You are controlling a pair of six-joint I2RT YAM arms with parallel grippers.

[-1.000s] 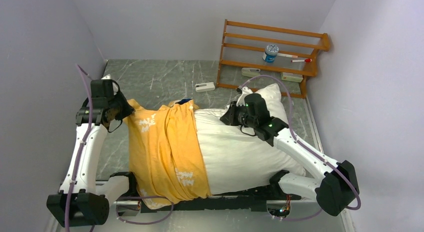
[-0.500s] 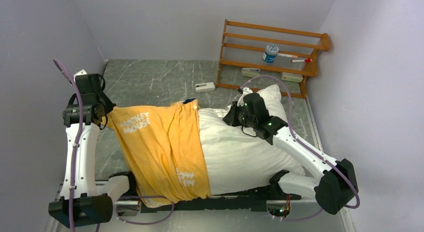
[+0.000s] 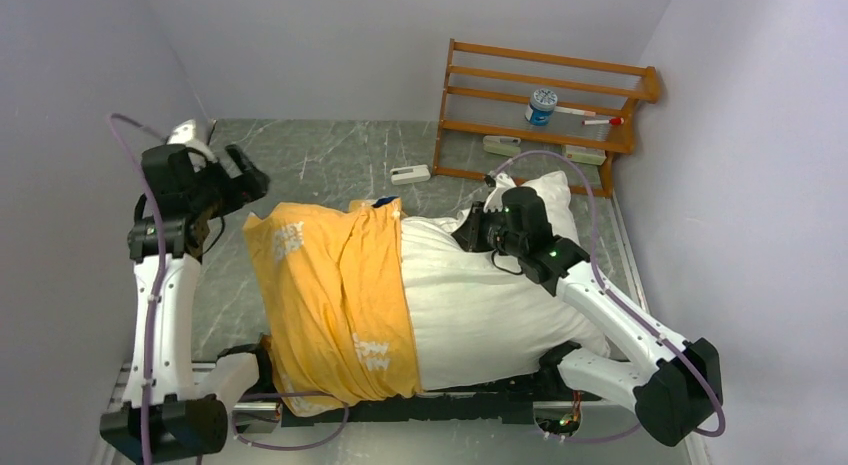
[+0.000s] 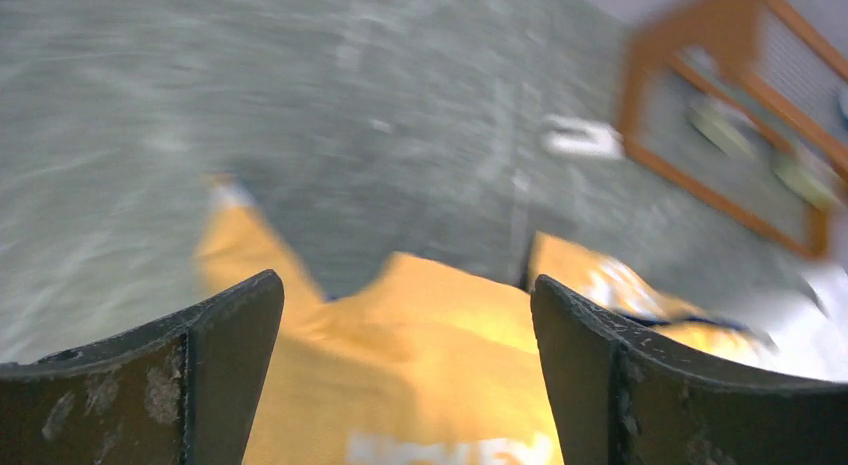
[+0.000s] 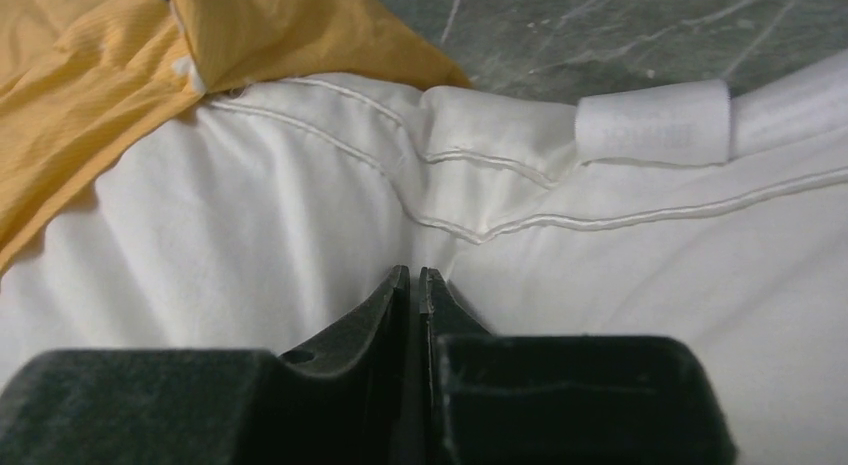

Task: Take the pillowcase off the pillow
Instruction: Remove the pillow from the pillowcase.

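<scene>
The left claw point(image 4: 405, 295) gapes empty just above the pillowcase point(image 3: 330, 295), which sleeves the pillow point(image 3: 490, 295) end nearest it. The right claw point(image 5: 414, 277) pinches bare pillow. The cloth looks thin, limp and light, best pinched at its loose edge below the left claw.

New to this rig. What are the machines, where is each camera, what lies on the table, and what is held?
Two robot arms stand at the near edge of the table. One camera looks down from above; one rides each wrist. On the table lies a white pillow, its left part inside an orange-yellow pillowcase; a wooden rack stands behind. The left gripper is open and empty above the pillowcase. The right gripper is shut, seemingly pinching the pillow.
</scene>
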